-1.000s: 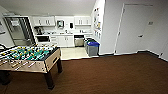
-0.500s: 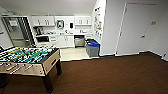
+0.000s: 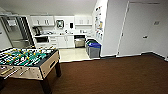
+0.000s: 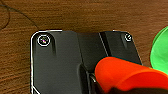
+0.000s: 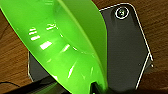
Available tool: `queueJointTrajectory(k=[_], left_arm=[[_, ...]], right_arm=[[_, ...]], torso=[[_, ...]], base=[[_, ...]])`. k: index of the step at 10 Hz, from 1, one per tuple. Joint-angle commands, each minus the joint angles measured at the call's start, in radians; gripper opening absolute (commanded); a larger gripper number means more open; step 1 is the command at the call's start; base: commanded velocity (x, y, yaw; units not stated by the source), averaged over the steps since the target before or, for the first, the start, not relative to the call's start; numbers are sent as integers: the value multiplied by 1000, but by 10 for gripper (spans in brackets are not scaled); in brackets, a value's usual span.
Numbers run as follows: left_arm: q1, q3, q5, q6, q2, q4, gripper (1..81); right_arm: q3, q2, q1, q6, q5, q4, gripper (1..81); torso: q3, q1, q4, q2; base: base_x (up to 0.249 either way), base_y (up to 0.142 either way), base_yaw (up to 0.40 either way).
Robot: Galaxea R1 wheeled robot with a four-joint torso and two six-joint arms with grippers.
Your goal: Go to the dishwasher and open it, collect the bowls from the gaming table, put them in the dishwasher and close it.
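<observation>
We face a kitchenette across a dark brown carpet (image 3: 110,75). White cabinets (image 3: 62,41) line the far wall, upper units above a cluttered counter. Set under that counter, right of the white doors, sits the dishwasher (image 3: 79,41) — grey front, its door looks shut, though it is small and blurred. Just beside it, toward us on the pale kitchen floor (image 3: 72,54), stands a grey bin with blue lid (image 3: 94,49), with a second bin close behind it.

At the near left of the head view we log the foosball table (image 3: 27,62): green pitch, rods with yellow and dark figures, wooden side panel, dark legs on the carpet. To the right, a white wall and a white door (image 3: 140,30).

Left wrist view: an orange bowl (image 4: 125,75) shows large and close over the robot's dark plate, brown wood grain beyond. A sliver of a green one shows at the edge. The fingers are not visible — we cannot tell whether this gripper is clamped or spread.

Right wrist view: the green bowl (image 5: 65,42), bright and glossy, is tilted steeply, its rim running down into the gripper area. The fingers themselves are hidden, so we cannot tell the grip state here either.
</observation>
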Motion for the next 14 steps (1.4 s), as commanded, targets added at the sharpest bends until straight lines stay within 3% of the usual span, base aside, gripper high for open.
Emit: queueJointTrajectory(k=[1, 14], left_arm=[[-43, 3, 35, 2, -9, 12, 10], [-39, 3, 33, 2, -9, 14, 10]], right_arm=[[8, 11, 44, -7, -76, -21, 10], [4, 6, 21, -6, -73, -19, 10]], torso=[[0, 0, 0, 0], [0, 0, 0, 0]], base=[[190, 0, 0], [191, 0, 0]])
